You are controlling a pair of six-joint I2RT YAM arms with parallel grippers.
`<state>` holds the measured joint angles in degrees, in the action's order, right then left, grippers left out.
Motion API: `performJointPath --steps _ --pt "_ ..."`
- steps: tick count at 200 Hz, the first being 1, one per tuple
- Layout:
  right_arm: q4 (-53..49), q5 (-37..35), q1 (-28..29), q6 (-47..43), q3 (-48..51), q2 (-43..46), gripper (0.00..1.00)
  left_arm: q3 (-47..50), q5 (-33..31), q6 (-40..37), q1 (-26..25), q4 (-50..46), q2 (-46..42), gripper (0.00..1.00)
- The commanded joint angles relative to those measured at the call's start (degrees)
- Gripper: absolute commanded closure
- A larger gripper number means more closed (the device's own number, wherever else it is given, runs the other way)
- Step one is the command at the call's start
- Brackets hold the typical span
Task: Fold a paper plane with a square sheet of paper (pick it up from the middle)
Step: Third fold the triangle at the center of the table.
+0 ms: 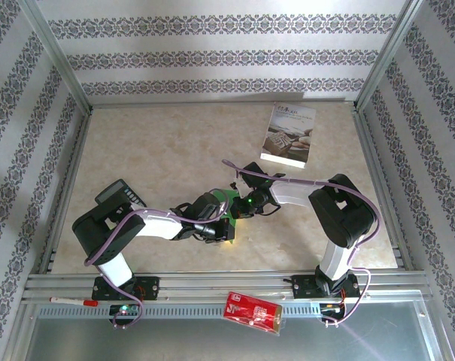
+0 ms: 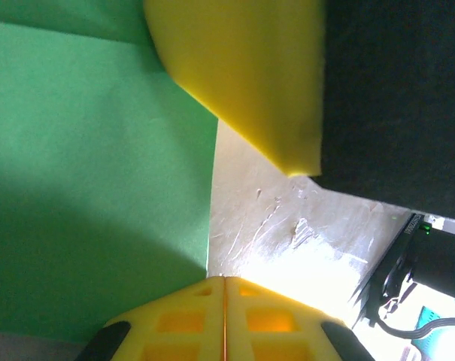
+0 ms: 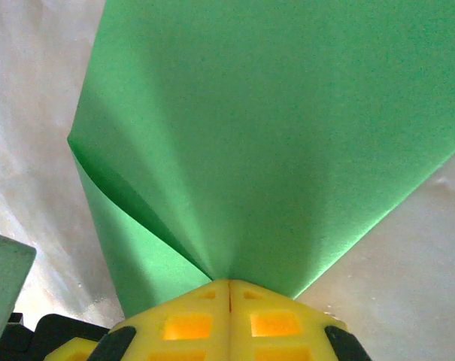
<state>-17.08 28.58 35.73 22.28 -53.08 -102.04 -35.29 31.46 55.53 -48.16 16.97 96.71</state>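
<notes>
The square sheet of paper [image 3: 272, 128] is bright green and bent over on itself into a loose fold. My right gripper [image 3: 229, 283] is shut on its pinched end, and the sheet fans out from the yellow fingertips. In the left wrist view the paper [image 2: 84, 188] lies to the left, its straight edge ending at my left gripper [image 2: 224, 279], which is shut with nothing showing in its seam. One yellow finger [image 2: 242, 75] of the right gripper hangs just above it. From above, the left gripper [image 1: 224, 227] and right gripper [image 1: 239, 207] meet at the paper [image 1: 229, 198], mid-table.
A white printed booklet [image 1: 289, 135] lies at the back right of the beige table [image 1: 159, 150]. A red packet [image 1: 251, 312] and a red and white pen [image 1: 71, 301] rest on the metal ledge in front of the arm bases. Metal frame rails border the table.
</notes>
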Motion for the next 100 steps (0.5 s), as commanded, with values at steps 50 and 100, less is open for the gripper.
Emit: performJointPath --steps 50,100 --pt "-2.2 -3.8 -0.5 -0.6 2.4 -1.6 1.00 -0.8 -1.5 -3.5 -3.9 -6.7 0.4 0.92" --pt "-2.0 -3.8 -0.4 -0.5 2.5 -2.0 1.00 -2.5 -3.1 -5.9 -5.7 -13.7 -0.9 0.93"
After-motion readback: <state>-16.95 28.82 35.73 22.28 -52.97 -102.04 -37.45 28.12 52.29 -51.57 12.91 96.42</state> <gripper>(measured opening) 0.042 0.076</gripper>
